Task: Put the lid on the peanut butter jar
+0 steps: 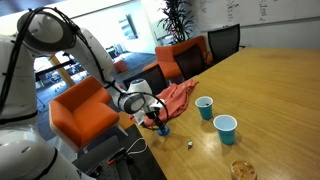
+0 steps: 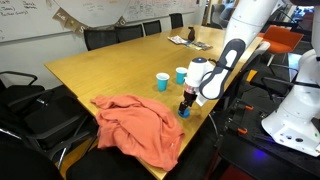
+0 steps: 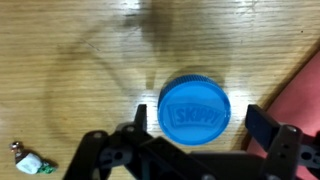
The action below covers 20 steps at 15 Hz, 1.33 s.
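Showing the long edge of the table (image 1: 270,80) nearest the robot's base, where the end effector (image 3: 200,122) hangs low over the lid (image 3: 194,108). An orange cloth (image 2: 140,125) is heaped on this edge and spills over the adjoining short end, just beside the lid; in the wrist view its hem fills the right margin. Two teal cups (image 1: 204,107) (image 1: 226,128) stand farther in from the edge, apart from each other and from the end effector. A small white scrap (image 1: 189,144) lies near the same edge, between the lid and the peanut butter jar (image 1: 242,170), which sits well apart from the lid along the table. Bare wood stretches from the cups toward the far edge in both exterior views. Surface: light wood with visible grain. Room: an office with orange chairs (image 1: 85,110) by the robot's side, black chairs (image 2: 110,37) along the far edge, and a written-on wall board (image 2: 40,15). The lid rests flat on the table, top up, its raised lettering readable. The end effector is released, its two fingers (image 3: 140,118) spread to either side of the lid; the gap on the cloth side is plainly visible. In the exterior views the lid (image 2: 185,110) shows as a blue spot directly beneath the end effector (image 2: 187,103).
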### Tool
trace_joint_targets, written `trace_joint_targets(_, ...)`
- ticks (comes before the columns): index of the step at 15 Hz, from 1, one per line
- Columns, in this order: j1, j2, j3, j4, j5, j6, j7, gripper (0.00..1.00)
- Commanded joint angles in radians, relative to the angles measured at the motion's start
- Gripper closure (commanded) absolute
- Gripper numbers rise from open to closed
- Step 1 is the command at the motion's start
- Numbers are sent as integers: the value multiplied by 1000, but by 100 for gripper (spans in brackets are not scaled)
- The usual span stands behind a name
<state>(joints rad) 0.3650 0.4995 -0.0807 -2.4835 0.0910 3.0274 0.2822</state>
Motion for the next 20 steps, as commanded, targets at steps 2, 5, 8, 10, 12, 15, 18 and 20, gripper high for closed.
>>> trace_joint_targets(2,40,48,-37,27,-11,42,38,0)
trace_joint_targets(5,54,68,-52,39,-7,54,39,0)
trace_joint_targets(8,63,85,-61,53,-2,59,37,0)
trace_joint_targets(10,65,94,-63,60,-1,58,36,0)
trace_joint_targets(12,65,100,-62,65,0,57,35,0)
trace_joint_targets(15,63,108,-59,71,2,54,33,0)
trace_joint_targets(18,58,111,-52,71,4,54,30,34)
trace_joint_targets(20,58,108,-52,70,6,55,31,45)
